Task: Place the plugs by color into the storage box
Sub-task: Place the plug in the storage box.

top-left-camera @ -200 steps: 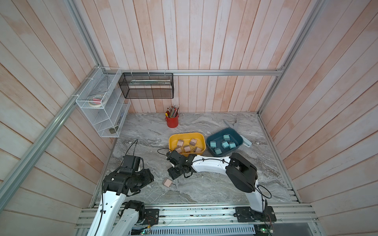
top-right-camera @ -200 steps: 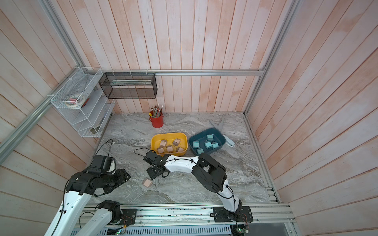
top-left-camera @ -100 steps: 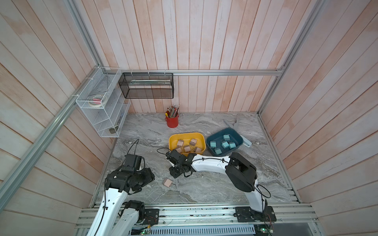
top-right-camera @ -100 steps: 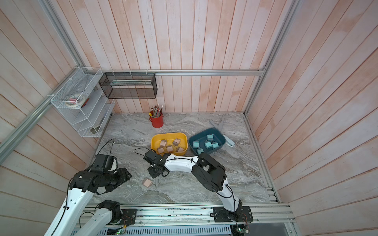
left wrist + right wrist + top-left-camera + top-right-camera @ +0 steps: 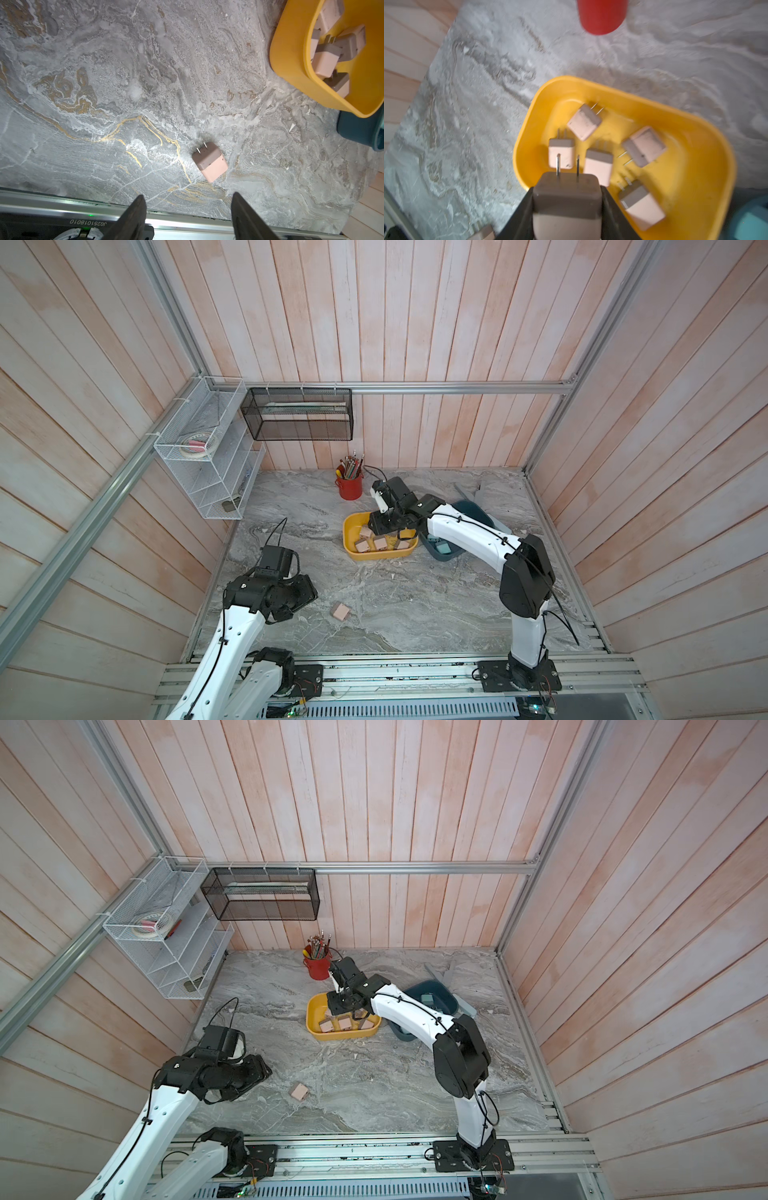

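Step in hand: the drop-off of a pink plug, as I judge it. The right gripper [image 5: 387,524] hangs over the yellow bin [image 5: 376,554] with its load not yet let go.
Right gripper: jaws clamped on the sides of the held pink plug [image 5: 566,195], whose prongs point forward past the fingertips.
Held pink plug: above the near-left part of the yellow bin, clear of the sorted pink plugs [image 5: 584,122] lying on the bin floor.
Yellow bin: mid-table toward the far side, holding only pink plugs, about five of them. It sits left of the teal bin [image 5: 449,999] and close to it; whether they touch I cannot tell.
Teal bin: partly hidden by the right arm. At least one blue plug [image 5: 427,998] shows inside.
Left gripper [image 5: 188,195]: fingers spread and empty, low at the near-left of the table [image 5: 395,601].
Loose pink plug [image 5: 209,161]: on its side on the bare table, near-left, just ahead of the left gripper and a little off its centre line.
Progress: close to the end by my reading. I see no other plug outside the bins.
Next move, right: open the jaws over the yellow bin so that the plug drops among its own colour, then lift clear.
Next move, left: line the fingers up across the loose pink plug's flat sides, avoid the prongs, come down and pinch, then carry it to the yellow bin.
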{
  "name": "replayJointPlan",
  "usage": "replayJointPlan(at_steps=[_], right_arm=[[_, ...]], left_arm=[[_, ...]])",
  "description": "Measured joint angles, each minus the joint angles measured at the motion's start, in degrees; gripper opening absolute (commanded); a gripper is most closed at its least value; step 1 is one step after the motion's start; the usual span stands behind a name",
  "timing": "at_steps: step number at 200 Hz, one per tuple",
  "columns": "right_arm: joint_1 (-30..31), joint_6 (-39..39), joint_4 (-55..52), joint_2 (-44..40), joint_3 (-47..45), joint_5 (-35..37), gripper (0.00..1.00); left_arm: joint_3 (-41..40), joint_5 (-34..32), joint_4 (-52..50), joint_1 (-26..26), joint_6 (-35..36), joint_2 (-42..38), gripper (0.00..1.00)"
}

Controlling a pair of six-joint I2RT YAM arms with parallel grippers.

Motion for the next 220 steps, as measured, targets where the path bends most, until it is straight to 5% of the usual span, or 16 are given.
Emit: replayJointPlan(at_steps=[41, 88, 220], right_arm=[[-6.8, -4.2, -2.3, 8.6, 7.9, 0.0, 0.37], [-6.8, -6.5, -4.2, 18.1, 13.0, -0.9, 0.37], [-2.6, -1.3, 8.4, 19.4, 7.5, 0.0, 0.37]], left_arm=[[0.0, 0.0, 0.4, 0.3, 0.2, 1.7, 0.67], [0.2, 0.0, 0.9, 0.5, 0.8, 3.9, 0.67], [1.2, 0.7, 1.2, 0.6, 2.4, 5.2, 0.67]])
